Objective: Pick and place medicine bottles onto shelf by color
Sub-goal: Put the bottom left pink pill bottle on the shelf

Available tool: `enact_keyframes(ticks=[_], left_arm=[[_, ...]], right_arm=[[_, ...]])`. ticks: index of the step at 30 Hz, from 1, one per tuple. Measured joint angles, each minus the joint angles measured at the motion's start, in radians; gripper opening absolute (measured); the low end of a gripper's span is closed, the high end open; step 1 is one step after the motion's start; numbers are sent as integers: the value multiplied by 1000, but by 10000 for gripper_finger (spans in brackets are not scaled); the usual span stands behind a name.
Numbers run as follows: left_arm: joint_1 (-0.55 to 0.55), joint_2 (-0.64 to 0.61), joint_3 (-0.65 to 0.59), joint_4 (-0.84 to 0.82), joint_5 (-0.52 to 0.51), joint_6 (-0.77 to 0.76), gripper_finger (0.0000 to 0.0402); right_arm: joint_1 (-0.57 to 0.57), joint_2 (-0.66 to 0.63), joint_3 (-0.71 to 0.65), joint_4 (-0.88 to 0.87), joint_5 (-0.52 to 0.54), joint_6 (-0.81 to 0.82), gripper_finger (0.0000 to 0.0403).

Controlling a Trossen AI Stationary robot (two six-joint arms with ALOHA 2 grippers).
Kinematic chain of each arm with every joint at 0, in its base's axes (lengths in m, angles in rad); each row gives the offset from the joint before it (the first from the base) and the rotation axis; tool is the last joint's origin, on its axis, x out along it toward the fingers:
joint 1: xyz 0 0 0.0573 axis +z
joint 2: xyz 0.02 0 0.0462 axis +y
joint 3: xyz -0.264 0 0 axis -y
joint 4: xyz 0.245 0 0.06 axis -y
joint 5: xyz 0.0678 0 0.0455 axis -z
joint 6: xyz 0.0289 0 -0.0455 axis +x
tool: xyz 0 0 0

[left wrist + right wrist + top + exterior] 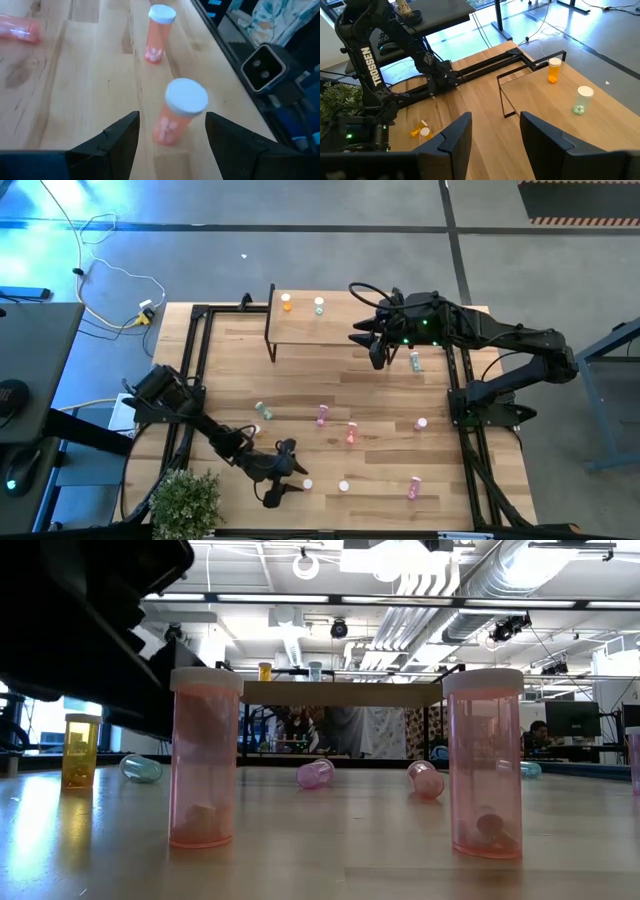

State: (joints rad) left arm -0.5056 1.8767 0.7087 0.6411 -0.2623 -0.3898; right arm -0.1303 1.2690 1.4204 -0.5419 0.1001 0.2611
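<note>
The shelf stands at the table's far side, with an orange bottle and a pale green bottle upright on it. My right gripper hovers open and empty over the shelf's right end; it also shows in the right wrist view. My left gripper is open and low near the table's near edge. In the left wrist view, its fingers stand on either side of an upright salmon bottle without touching it. A second salmon bottle stands farther on.
More bottles are scattered on the table: green, pink, salmon, pink, pink, and green by the right arm. An orange bottle lies near the left arm. A plant stands at the near left corner.
</note>
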Motion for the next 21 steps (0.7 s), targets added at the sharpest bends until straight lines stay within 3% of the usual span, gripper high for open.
enact_keyframes(ticks=[21], left_arm=[[15,140,127,-20,51,-14,217]], right_arm=[[0,1,0,-1,0,0,158]])
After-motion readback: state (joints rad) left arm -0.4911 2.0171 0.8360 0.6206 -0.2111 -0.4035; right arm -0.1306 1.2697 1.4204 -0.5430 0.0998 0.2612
